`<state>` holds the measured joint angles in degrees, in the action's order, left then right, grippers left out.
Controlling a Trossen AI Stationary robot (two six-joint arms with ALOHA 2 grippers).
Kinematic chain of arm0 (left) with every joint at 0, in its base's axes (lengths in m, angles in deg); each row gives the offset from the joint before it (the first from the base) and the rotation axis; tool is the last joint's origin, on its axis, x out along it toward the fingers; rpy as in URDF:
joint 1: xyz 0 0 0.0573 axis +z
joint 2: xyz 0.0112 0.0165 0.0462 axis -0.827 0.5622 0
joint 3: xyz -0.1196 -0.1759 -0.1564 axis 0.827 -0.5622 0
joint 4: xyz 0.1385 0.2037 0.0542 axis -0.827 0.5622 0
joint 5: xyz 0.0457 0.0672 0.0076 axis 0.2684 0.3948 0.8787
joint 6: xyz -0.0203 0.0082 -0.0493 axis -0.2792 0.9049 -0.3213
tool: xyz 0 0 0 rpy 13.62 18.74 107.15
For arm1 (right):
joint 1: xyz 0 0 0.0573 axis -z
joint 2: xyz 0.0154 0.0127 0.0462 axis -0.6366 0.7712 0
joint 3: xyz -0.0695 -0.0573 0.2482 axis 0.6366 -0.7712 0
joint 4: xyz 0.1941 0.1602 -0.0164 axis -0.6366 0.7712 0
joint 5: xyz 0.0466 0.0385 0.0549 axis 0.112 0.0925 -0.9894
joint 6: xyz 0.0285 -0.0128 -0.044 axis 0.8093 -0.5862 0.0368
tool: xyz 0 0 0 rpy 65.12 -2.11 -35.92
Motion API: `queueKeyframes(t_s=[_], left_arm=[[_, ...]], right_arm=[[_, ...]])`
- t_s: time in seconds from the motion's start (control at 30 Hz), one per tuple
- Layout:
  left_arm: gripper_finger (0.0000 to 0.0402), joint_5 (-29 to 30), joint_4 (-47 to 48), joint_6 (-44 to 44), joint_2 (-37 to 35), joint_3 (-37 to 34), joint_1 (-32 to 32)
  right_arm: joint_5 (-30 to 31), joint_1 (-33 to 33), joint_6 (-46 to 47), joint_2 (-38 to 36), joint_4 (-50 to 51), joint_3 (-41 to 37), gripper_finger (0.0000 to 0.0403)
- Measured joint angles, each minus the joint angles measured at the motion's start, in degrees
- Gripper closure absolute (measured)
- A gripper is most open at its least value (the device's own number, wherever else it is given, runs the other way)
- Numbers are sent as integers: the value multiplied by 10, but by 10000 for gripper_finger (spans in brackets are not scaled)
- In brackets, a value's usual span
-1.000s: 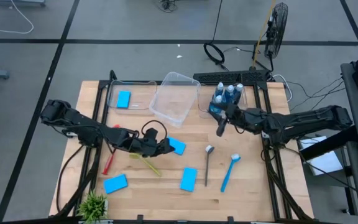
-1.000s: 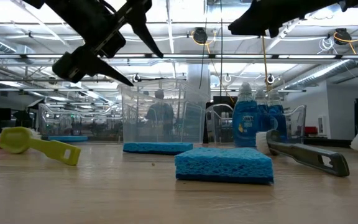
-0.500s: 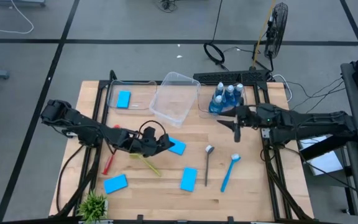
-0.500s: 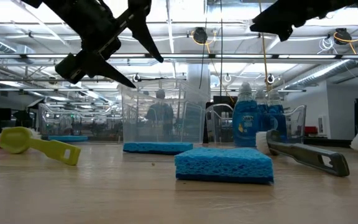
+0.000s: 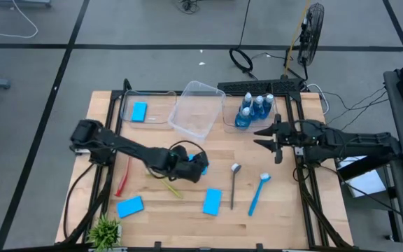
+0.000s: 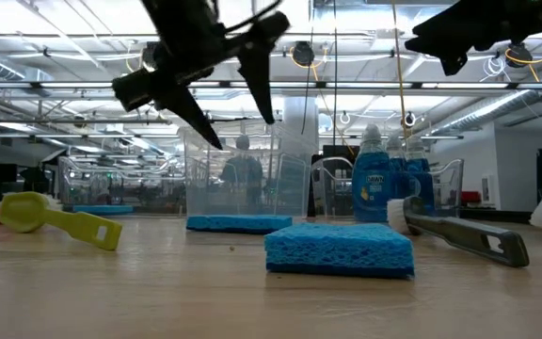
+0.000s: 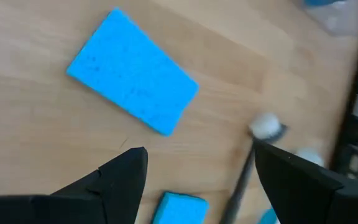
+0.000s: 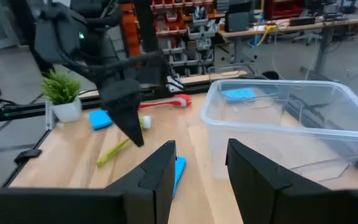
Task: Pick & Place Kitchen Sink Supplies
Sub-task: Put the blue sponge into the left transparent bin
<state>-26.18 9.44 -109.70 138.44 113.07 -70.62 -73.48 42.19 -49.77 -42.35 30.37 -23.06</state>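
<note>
the left gripper [image 5: 196,166] hangs with fingers apart and empty above a blue sponge [image 7: 133,96] mid-table. the right gripper [image 5: 270,137], fingers parted and empty, sits right of centre, just near of the blue bottles [image 5: 252,109] in their far bin.

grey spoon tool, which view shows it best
The high view: the grey spoon tool lies whole on the table, between a sponge and the blue brush. The low view shows it side-on, the left wrist view only blurred; the right wrist view misses it.
</note>
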Motion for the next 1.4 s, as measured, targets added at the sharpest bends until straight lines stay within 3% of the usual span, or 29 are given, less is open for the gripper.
queueKeyframes(t_s=[0.1, 0.3, 0.47, 0.77, 1.4], left_arm=[[105, -9, 78, -17, 39, 59, 6], [105, -51, 97, -54, 92, 117, 15], [105, -80, 100, -143, 117, 120, 13], [105, -47, 118, -233, 118, 119, 17], [105, -96, 128, -253, 147, 114, 41]], right_arm=[[-28, 0, 3, -13, 0, -8, 273], [-37, 0, 17, -21, 1, -12, 273], [-37, -1, 17, -25, 1, -12, 273], [-37, -1, 11, -29, 0, -12, 273], [-81, -1, 11, -42, 0, -12, 273]])
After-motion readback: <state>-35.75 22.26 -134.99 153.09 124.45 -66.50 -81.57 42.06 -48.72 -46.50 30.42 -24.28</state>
